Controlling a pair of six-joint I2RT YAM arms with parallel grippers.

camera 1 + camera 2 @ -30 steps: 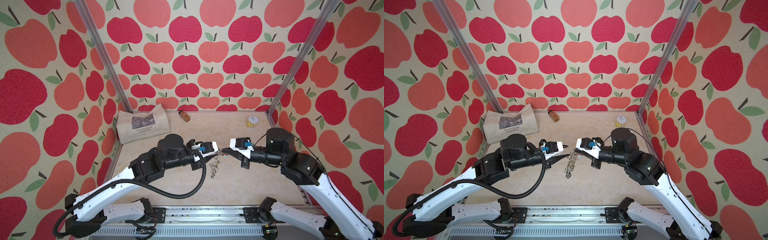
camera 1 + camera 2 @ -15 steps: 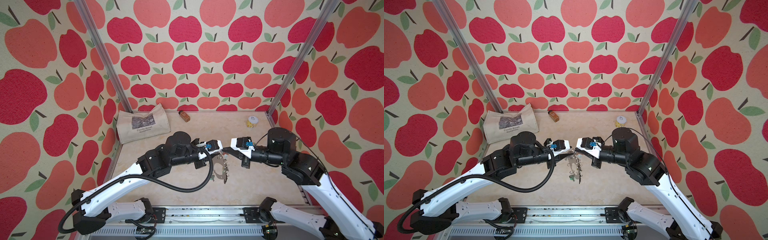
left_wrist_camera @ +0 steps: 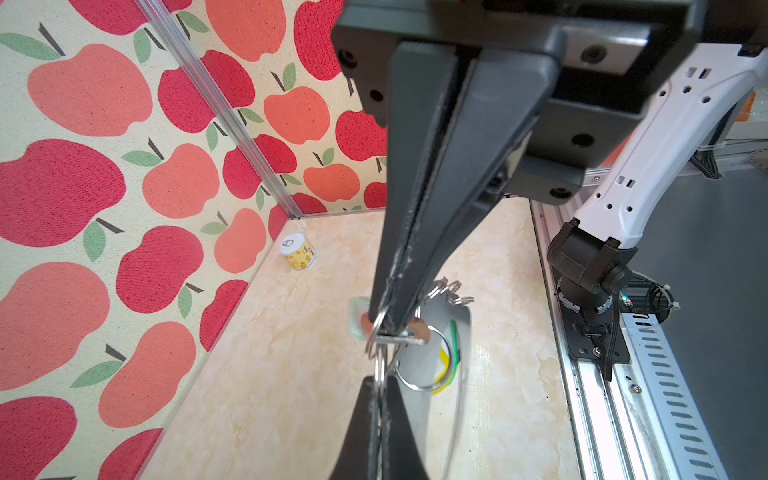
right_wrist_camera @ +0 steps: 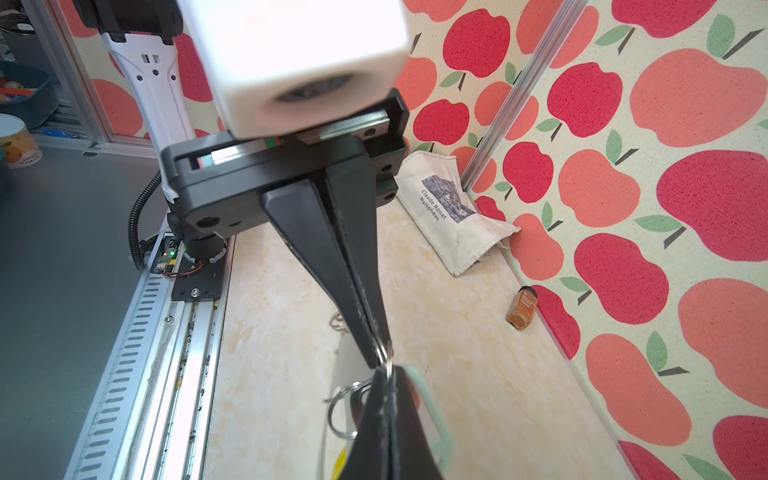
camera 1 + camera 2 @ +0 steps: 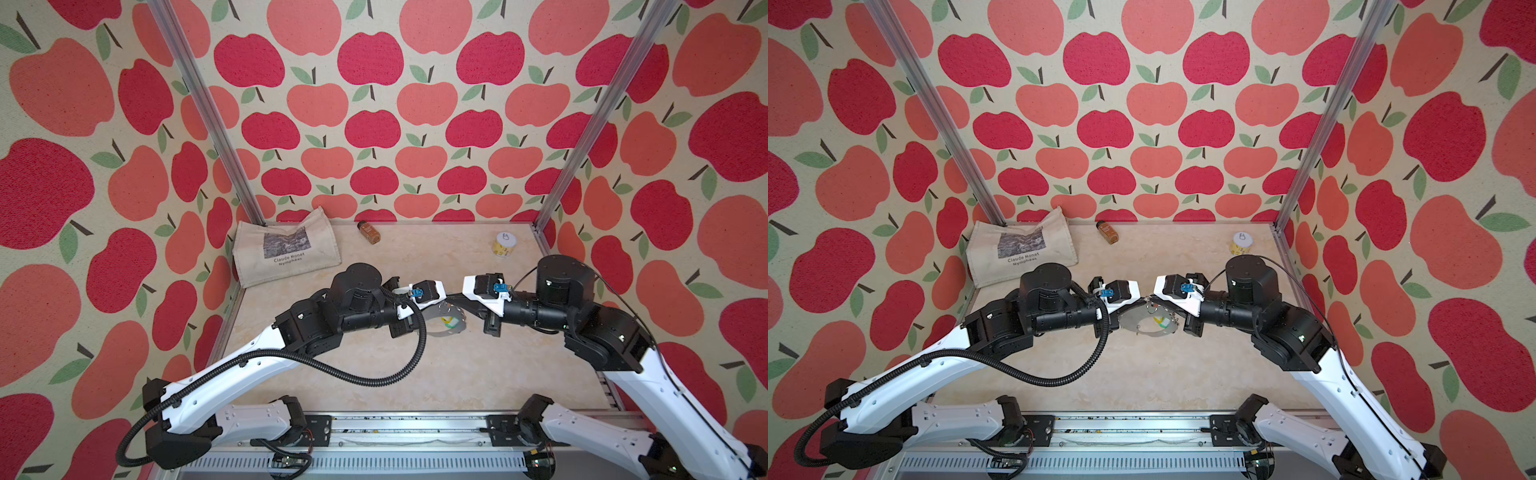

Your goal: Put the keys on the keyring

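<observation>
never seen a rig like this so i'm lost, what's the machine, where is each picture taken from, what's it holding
Two robot arms at a table, each ending in two fingers. Two pictures look down on the scene; two come from cameras on the wrists. On the table are a cloth bag, a brown bottle and a yellow can. In mid-air the right fingers are shut on a small ring of the keyring, a grey metal plate. The left fingers are shut tip to tip against them, by a key with a mint tag; what they pinch is unclear.
</observation>
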